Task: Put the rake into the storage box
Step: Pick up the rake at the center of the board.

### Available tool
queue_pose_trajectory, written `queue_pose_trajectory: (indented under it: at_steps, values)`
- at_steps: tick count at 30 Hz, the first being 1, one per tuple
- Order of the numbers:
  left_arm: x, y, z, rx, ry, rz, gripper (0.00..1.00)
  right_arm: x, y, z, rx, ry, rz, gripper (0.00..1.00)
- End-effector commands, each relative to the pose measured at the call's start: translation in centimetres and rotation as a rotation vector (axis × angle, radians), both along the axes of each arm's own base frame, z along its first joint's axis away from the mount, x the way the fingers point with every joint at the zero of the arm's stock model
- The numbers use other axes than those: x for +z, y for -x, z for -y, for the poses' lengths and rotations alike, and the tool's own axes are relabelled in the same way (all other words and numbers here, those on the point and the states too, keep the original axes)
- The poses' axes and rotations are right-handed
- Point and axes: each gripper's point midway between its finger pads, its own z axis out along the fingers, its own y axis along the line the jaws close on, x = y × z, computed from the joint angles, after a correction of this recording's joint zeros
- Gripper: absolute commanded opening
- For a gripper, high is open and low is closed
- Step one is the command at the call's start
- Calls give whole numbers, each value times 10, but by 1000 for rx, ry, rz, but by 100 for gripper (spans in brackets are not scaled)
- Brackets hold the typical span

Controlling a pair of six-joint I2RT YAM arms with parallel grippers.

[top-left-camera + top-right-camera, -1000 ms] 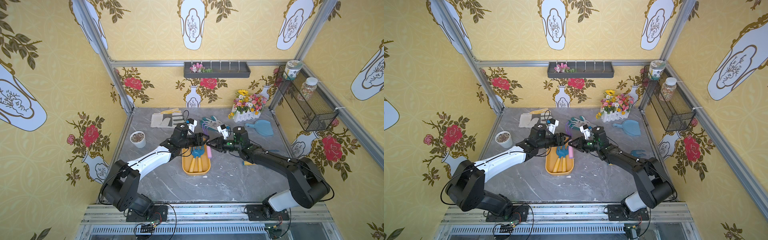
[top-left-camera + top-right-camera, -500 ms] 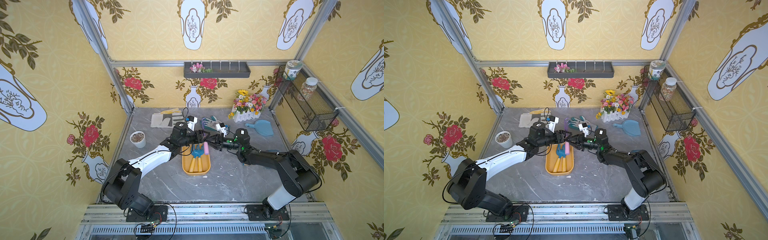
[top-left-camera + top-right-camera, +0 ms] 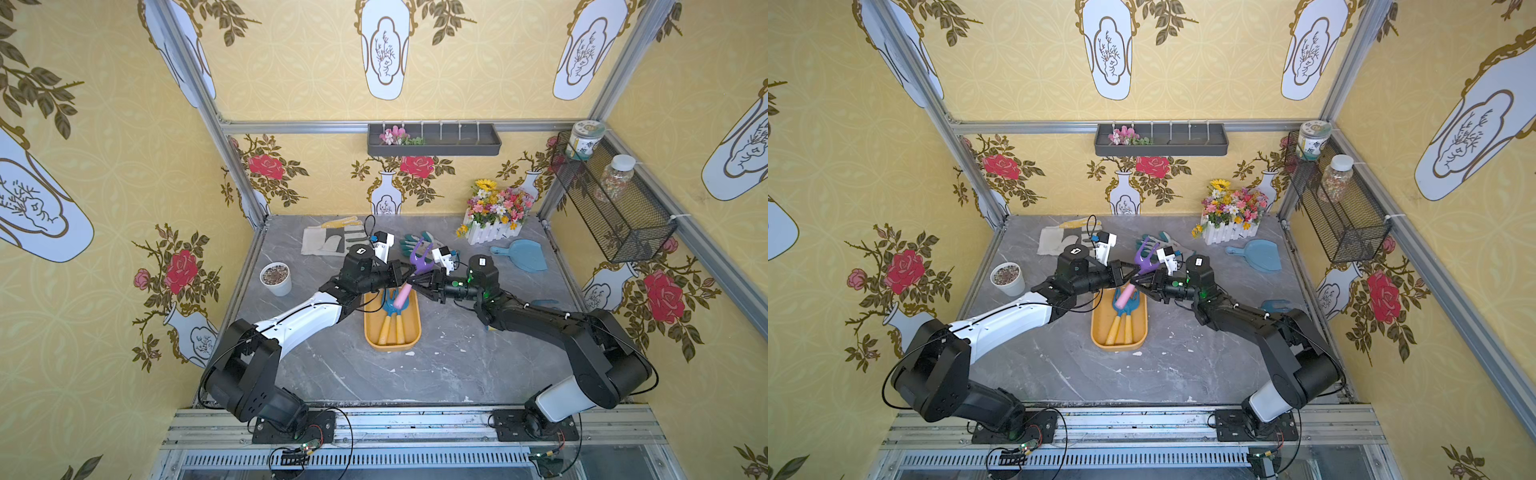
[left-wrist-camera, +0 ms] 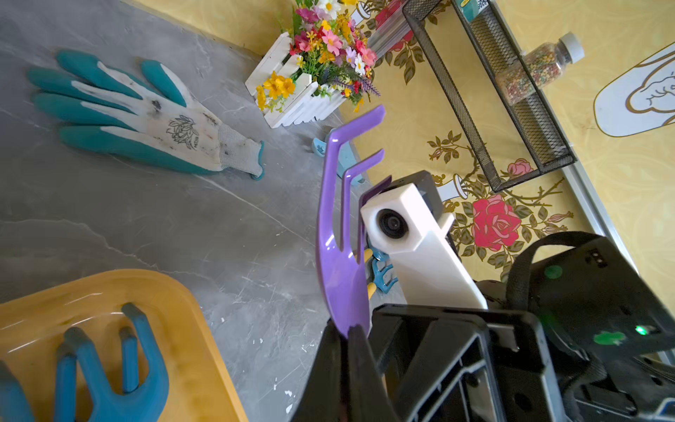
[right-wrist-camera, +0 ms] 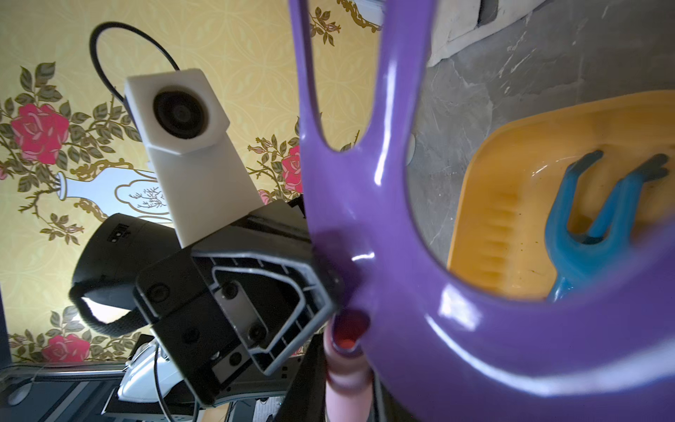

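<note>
Rake status?

I see it lifted off the surface, purple head up, pink handle slanting down over the far end of the storage box.

Claws?

Left claw is pinched tight on the neck; right claw is clamped on the handle's top. Two blue tools lie in the box.

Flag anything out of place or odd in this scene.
The rake hangs in mid-air, tines up, tilted over the far end of the storage box, clamped by both the left gripper and the right gripper at once. White flecks litter the table by the box's near end.
</note>
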Motion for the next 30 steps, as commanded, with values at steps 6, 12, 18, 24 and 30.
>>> queue_pose_trajectory:
  at_steps: [6, 12, 18, 24, 30]
  values:
    - [-37, 8, -11, 19, -108, -95, 0, 29, 10, -14, 92, -28, 202, 7]
    - [-35, 7, -7, -1, -105, -93, 22, 34, 16, -21, 118, 8, 240, 6]
    - [-37, 4, -3, -11, -102, -98, 36, 31, 22, -25, 140, 47, 249, 6]
    - [-39, 4, 0, -25, -99, -110, 11, 28, 22, -25, 136, 66, 251, 6]
    - [-42, 2, -2, -9, -112, -118, 0, 19, 18, -26, 124, 113, 227, 19]
